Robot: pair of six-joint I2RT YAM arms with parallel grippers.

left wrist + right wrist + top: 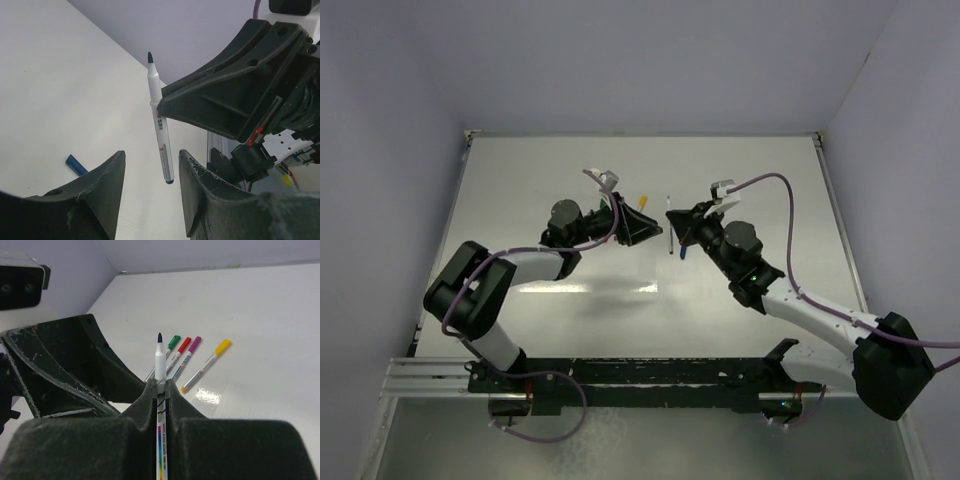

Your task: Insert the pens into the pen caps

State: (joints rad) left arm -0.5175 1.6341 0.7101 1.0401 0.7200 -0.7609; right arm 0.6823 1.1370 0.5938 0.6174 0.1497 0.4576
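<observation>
Soft, even overhead light, cool in tone.
Glare streaks the tabletop [585,287] at 7 o'clock in the top view and 4 o'clock in the right wrist view; near foregrounds blur.

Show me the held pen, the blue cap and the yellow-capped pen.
held pen [163,145], left wrist view, lower barrel.
blue cap [76,164], left wrist view, its middle.
yellow-capped pen [205,366], right wrist view, mid barrel.

Two grippers held close together over middle of tabletop [620,320]; little room left between them. Gap between left gripper [151,167] fingers empty; one end of pen [159,117] just ahead of them, pinched by right gripper [160,386]. Blue cap [76,164] laid on tabletop below, near left gripper. Four capped pens [184,345] laid in row nearby. Wide bare room seen at near side and far right. Walls [650,60] set round three sides.
</observation>
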